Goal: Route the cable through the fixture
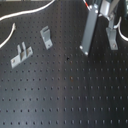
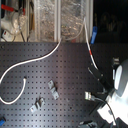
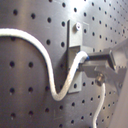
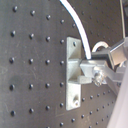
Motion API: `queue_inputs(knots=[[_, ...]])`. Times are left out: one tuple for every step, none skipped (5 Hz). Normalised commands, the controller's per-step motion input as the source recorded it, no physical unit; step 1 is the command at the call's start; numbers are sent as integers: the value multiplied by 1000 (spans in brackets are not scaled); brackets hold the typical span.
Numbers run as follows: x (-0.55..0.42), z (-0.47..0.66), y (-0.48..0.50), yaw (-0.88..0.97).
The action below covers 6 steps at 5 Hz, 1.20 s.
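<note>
The fixture (image 3: 74,46) is a narrow grey bracket on the black perforated board, seen close in both wrist views (image 4: 74,75). The white cable (image 3: 46,65) curves across the board, dips, and rises to the fixture, where my gripper (image 3: 89,66) is shut on it; a second strand hangs below. In the second wrist view the cable (image 4: 80,27) runs in front of the fixture's edge to my gripper (image 4: 94,70). In the second exterior view the cable (image 2: 45,54) loops from the left, and its red band (image 2: 90,50) sits just above my gripper (image 2: 98,82). In the first exterior view my gripper (image 1: 108,19) is over the fixture (image 1: 112,39).
A low wide bracket with two posts (image 1: 20,54) and a slanted bracket (image 1: 46,36) stand at the first exterior view's left. A long grey bar (image 1: 88,31) slants down beside the gripper. Clear bins (image 2: 60,20) line the back in the second exterior view.
</note>
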Motion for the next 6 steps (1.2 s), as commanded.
queue_inputs(knots=[[-261,26,195,340],[-19,61,27,157],[74,62,-231,-31],[-6,102,-350,-51],[-134,87,-241,29],[-339,52,-264,26]])
